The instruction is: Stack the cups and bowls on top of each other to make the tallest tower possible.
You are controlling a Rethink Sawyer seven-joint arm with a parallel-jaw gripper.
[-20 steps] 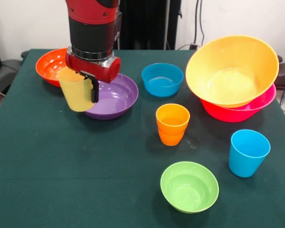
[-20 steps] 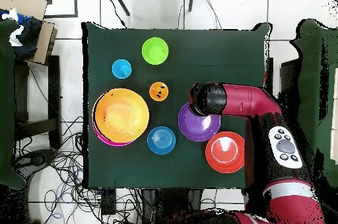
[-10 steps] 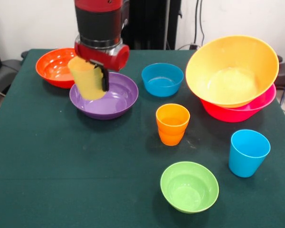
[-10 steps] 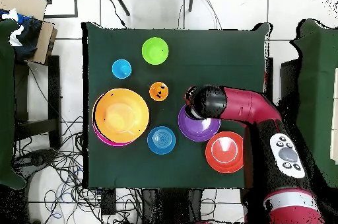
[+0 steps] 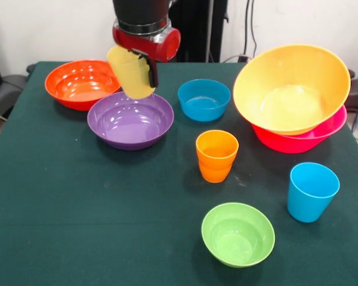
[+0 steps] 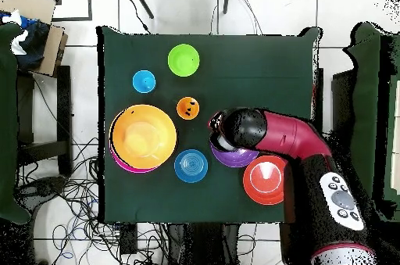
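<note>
The hand, clenched on a pale yellow cup, holds it tilted in the air above the far rim of the purple bowl, at about 11 o'clock on the green bench. A red-orange bowl sits beside the purple one toward 10 o'clock. A blue bowl rests near 12 o'clock. At 2 o'clock a large orange bowl leans inside a pink bowl. An orange cup stands at the centre, a blue cup at 4 o'clock and a green bowl at 6 o'clock.
</note>
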